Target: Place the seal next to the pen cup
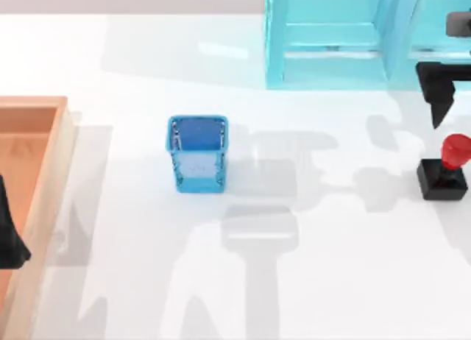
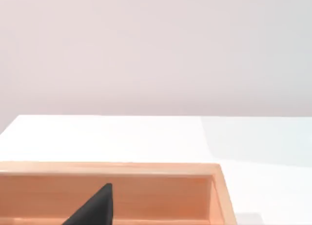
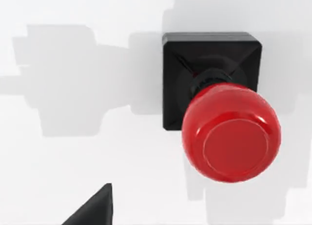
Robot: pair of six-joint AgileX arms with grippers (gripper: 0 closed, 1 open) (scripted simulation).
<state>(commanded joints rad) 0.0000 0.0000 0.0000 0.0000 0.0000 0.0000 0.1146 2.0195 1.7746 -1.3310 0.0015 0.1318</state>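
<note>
Right end effector above seal

White table (softly shadowed), plain pale wall behind.

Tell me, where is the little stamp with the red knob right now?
The seal stands on the white table near the top view's right edge, far right of the pen cup, just below the right gripper and in front of the cyan shelf unit.

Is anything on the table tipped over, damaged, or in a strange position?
Nothing stands out. The seal stands upright on its black base near the table's right edge, apart from the pen cup, which is upright near the middle. The right gripper hangs just behind the seal, not touching it.
</note>
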